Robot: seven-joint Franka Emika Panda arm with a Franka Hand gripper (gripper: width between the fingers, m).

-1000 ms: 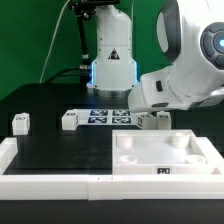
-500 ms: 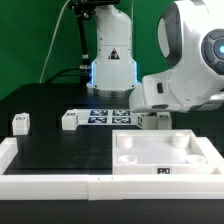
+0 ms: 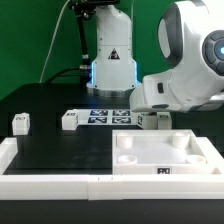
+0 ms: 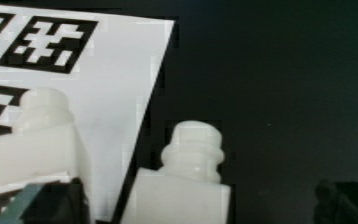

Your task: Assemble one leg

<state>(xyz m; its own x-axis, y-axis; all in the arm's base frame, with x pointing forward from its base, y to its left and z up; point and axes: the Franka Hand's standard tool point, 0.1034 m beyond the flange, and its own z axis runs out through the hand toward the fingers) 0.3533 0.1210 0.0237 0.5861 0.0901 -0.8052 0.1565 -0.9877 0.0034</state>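
Note:
In the wrist view a white leg (image 4: 186, 158) with a stepped rounded end lies on the black table between my gripper's (image 4: 197, 206) two dark fingers (image 4: 48, 204). The jaws are open, with a gap on each side of the leg. A second look-alike leg (image 4: 55, 128) lies beside it on the edge of the marker board (image 4: 105, 60). In the exterior view my gripper (image 3: 152, 121) is low at the table, just behind the large white tray (image 3: 165, 158). The leg there is only partly hidden by the gripper.
Two more small white legs (image 3: 20, 122) (image 3: 69, 120) stand at the exterior view's left on the black table. The marker board (image 3: 105, 116) lies in front of the robot base. A white rail (image 3: 50, 182) runs along the front edge.

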